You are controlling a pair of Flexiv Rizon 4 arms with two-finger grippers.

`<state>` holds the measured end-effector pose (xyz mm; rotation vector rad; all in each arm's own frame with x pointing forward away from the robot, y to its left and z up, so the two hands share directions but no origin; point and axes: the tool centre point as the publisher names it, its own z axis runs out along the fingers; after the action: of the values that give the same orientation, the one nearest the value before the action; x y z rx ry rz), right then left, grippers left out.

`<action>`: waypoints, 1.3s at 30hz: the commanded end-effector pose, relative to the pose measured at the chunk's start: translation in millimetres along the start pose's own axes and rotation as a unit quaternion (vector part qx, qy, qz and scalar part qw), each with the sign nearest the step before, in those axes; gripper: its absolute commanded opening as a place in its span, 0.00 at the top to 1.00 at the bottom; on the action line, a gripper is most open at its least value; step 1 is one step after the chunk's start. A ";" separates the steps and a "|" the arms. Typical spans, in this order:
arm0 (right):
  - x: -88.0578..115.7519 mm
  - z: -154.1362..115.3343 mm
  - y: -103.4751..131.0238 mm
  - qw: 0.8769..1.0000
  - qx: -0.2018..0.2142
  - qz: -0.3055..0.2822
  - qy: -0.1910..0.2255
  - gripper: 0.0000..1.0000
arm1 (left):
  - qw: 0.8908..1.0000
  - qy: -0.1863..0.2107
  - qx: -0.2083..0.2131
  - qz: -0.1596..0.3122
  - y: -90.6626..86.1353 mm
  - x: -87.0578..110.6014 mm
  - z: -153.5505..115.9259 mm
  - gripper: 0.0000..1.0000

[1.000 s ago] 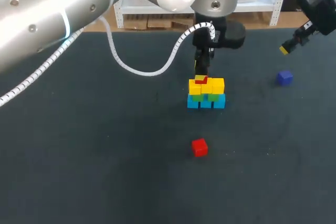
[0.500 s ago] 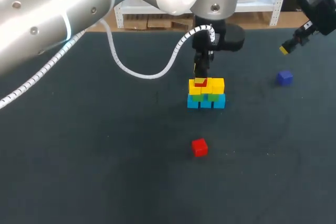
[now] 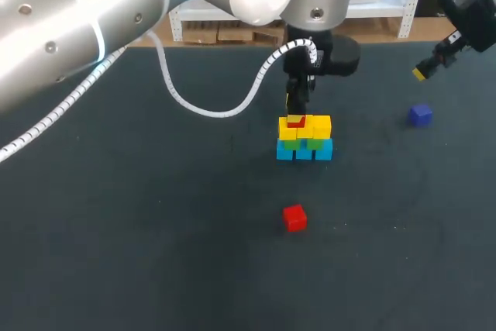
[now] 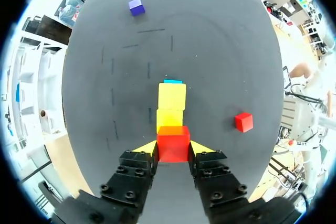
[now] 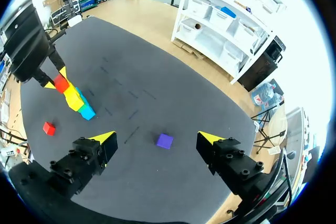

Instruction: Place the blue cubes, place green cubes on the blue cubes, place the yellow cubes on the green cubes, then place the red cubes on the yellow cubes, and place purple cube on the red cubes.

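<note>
Hanging straight above the stack, the left gripper [image 3: 297,111] is pinching a red cube [image 3: 296,121] in the head view. That cube is resting on the yellow cubes [image 3: 307,128], which are sitting over the green cubes [image 3: 304,143] and blue cubes [image 3: 304,152]. A loose red cube [image 3: 294,217] is lying well apart from this gripper. The purple cube [image 3: 420,115] is lying under the right gripper [image 3: 420,74].

Left wrist view: both fingers of the left gripper [image 4: 173,148] are pressing the red cube [image 4: 173,143] from two sides. The yellow cubes [image 4: 171,98] are running ahead of it. The loose red cube [image 4: 243,121] is lying off beside the gripper.

Right wrist view: the right gripper [image 5: 156,138] is hanging spread wide, gripping nothing. The purple cube [image 5: 164,140] is lying on the table [image 5: 173,93] far below, between its fingers.
</note>
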<state>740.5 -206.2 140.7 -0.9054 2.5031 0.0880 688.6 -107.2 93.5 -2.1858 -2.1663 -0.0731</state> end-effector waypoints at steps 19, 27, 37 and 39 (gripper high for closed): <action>-0.4 1.0 -0.6 1.000 -0.001 0.000 0.000 0.00 | 1.000 0.000 -0.002 -0.001 1.8 -2.2 3.4 1.00; -0.4 1.0 -0.6 1.000 -0.001 0.000 0.000 0.00 | 1.000 -0.004 -0.008 -0.003 1.9 -1.8 1.9 0.00; -0.4 1.0 -0.6 1.000 -0.001 0.000 0.000 0.00 | 1.000 -0.010 -0.008 -0.007 0.6 1.6 -4.1 0.00; -0.4 1.0 -0.6 1.000 -0.001 0.000 0.000 0.00 | 1.000 -0.014 -0.010 -0.012 -0.1 5.2 -8.6 0.00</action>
<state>740.5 -206.2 140.7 -0.9054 2.5031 0.0880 691.9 -108.6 97.7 -2.1792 -2.2023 -0.0690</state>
